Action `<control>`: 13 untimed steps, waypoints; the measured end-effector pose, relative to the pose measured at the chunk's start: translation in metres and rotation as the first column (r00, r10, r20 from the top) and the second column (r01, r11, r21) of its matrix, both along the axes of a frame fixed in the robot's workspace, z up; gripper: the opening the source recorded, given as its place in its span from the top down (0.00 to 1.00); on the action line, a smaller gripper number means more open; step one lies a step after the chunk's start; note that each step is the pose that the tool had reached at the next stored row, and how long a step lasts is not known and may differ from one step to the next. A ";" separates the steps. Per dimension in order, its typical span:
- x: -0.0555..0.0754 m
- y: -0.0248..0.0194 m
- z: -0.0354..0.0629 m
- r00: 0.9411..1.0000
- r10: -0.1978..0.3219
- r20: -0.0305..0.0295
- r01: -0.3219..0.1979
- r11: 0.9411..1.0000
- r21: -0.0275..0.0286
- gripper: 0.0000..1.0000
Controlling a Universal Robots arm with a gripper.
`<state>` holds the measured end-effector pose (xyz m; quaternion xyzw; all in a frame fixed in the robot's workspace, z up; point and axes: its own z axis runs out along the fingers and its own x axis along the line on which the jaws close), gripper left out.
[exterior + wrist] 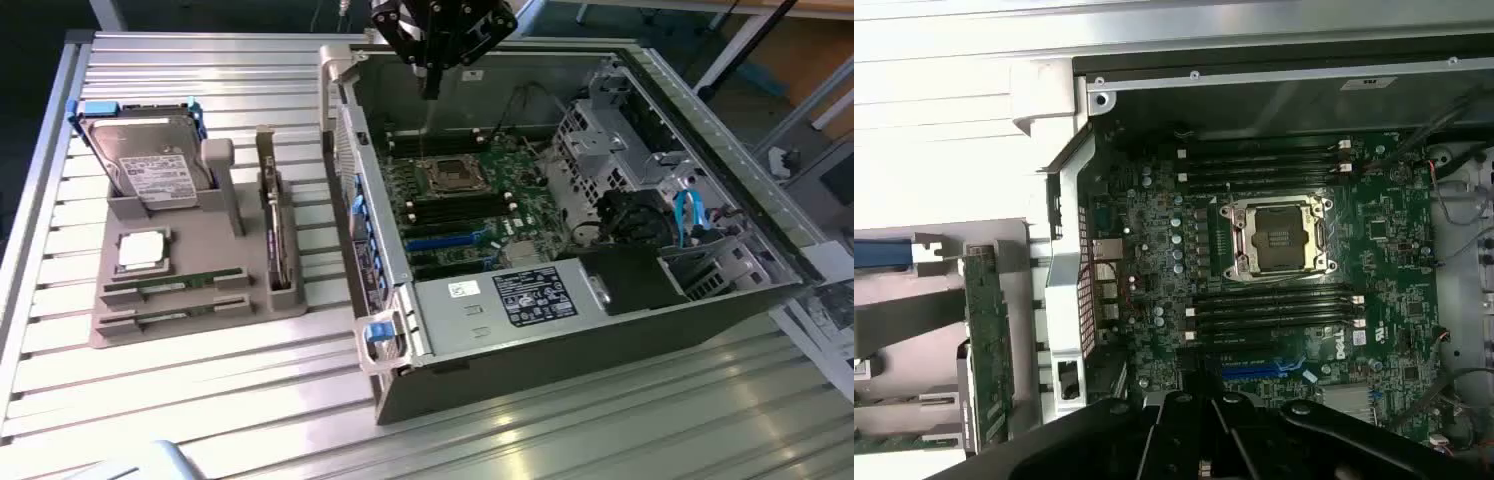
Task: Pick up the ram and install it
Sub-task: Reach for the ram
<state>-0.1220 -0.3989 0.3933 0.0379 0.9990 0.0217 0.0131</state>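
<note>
We are hovering with our fingers (pixel 430 82) clenched on nothing above the open computer case (pixel 534 350), over its motherboard (pixel 521 215). The ram (pixel 174 283) is lying in the grey holder (pixel 200 250) on the table (pixel 200 400), well apart from us, just beside its twin (pixel 171 314). We are judging two risks. Crossing low, we could be clipping the case wall. Arriving clenched, we could be shoving the stick, or bumping the upright expansion card (pixel 274 230) near it.
</note>
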 end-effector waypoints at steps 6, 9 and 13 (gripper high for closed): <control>-0.039 0.0000 0.0000 1.000 0.000 0.001 0.000 1.000 0.000 0.90; -0.063 0.0000 0.0000 1.000 0.000 0.002 0.000 1.000 0.000 0.90; -0.093 0.0000 0.0000 1.000 0.000 0.002 0.000 1.000 0.000 0.90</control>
